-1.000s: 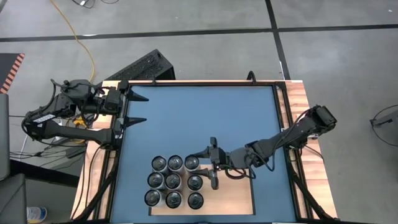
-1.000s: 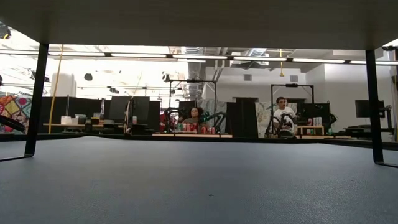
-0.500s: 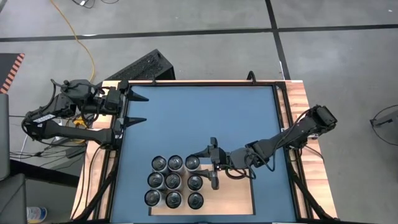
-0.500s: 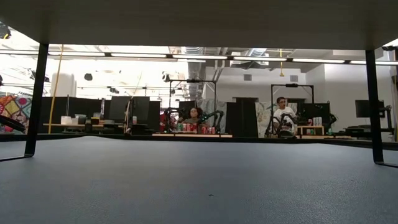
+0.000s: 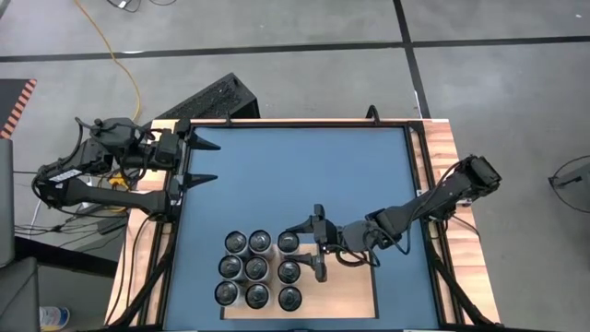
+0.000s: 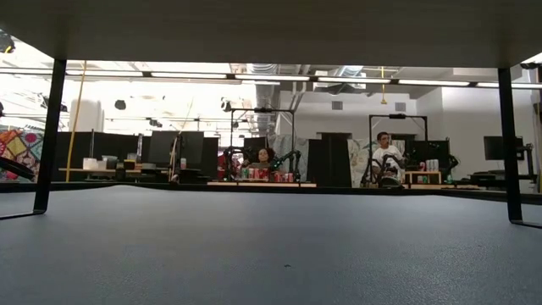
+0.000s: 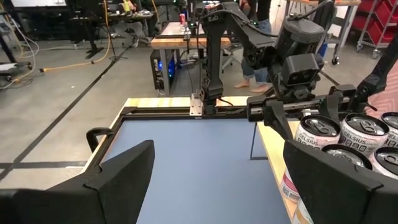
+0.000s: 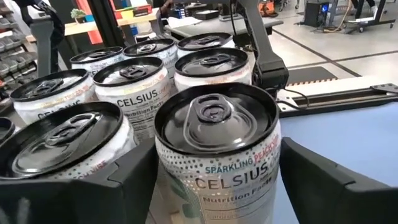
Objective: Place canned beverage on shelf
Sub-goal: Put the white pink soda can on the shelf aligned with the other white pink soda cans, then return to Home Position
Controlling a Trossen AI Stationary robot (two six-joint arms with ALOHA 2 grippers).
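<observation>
Several black-topped Celsius cans [image 5: 258,267] stand upright in a block on the pale wooden shelf [image 5: 350,290] at the table's near edge. My right gripper [image 5: 300,249] is open and reaches level from the right around the block's far-right can [image 5: 289,242]. In the right wrist view, that can [image 8: 217,143] stands close between the two fingers, its base on the shelf. My left gripper [image 5: 215,161] is open at the table's left edge with nothing between its fingers; in its wrist view the gripper [image 7: 211,180] looks across at the cans [image 7: 348,134].
The blue surface [image 5: 304,175] lies bare beyond the shelf, with wooden side strips [image 5: 442,184] at both sides. In the low view, dark posts [image 6: 52,135] hold a panel above the blue surface. People sit and stand in the room behind.
</observation>
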